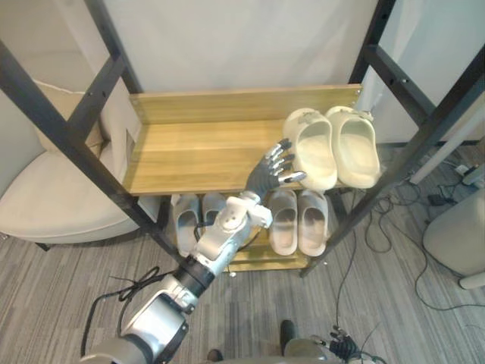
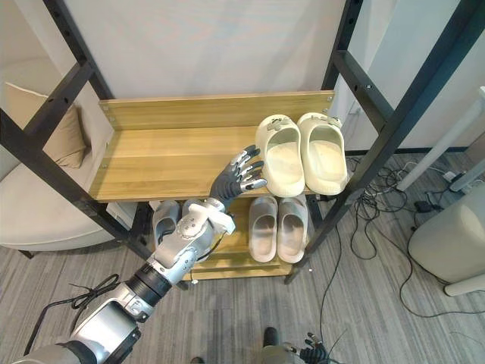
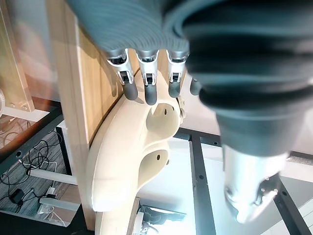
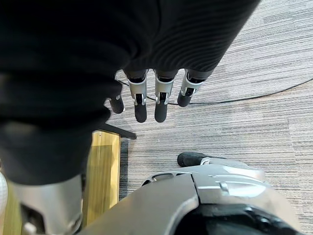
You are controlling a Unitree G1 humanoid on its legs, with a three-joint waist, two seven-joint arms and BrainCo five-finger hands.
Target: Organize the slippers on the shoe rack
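A pair of cream slippers (image 1: 314,148) (image 1: 356,144) stands side by side at the right end of the wooden top shelf (image 1: 189,152), toes toward the wall. My left hand (image 1: 271,173) is open at the left slipper's side, fingers spread and the thumb against its edge. In the left wrist view the straight fingers (image 3: 146,88) reach just over that cream slipper (image 3: 132,161). On the lower shelf (image 1: 258,262) stand two pairs of grey slippers (image 1: 297,220) (image 1: 195,218). My right hand (image 4: 146,100) hangs over the carpet with relaxed fingers, holding nothing.
Black metal posts (image 1: 61,133) (image 1: 424,133) frame the rack on both sides. A beige armchair (image 1: 53,197) stands to its left. Cables (image 1: 394,212) and a white rounded object (image 1: 455,235) lie on the floor to the right. The top shelf's left half is bare wood.
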